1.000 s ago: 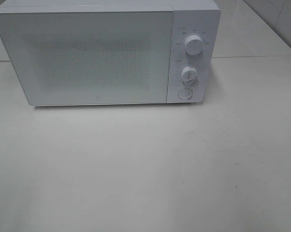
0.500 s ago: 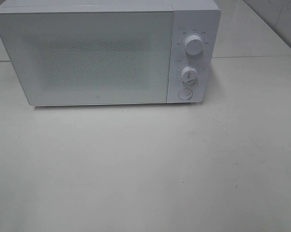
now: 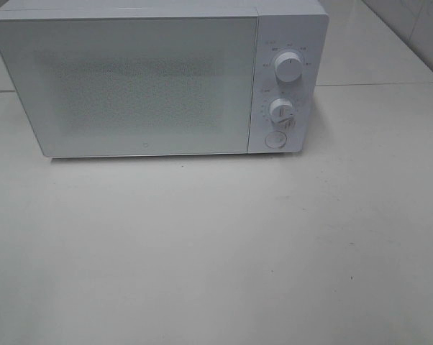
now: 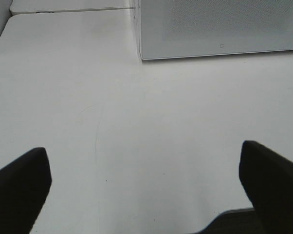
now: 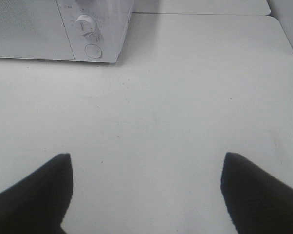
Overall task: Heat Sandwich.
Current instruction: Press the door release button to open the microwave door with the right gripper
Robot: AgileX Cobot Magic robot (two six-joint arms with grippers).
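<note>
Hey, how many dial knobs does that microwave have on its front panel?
2: the upper knob and the lower knob, stacked on the right panel of the microwave, above a round button.

The high camera looks down on the microwave (image 3: 144, 86) from its front; both wrist cameras, low over the table (image 3: 216, 251), face it too.

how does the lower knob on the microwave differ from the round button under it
The lower knob stands out from the control panel, while the round button lies nearly flat. Fine tick marks ring the lower knob; the round button has none. Both are white, round and set on that panel of the microwave.
</note>
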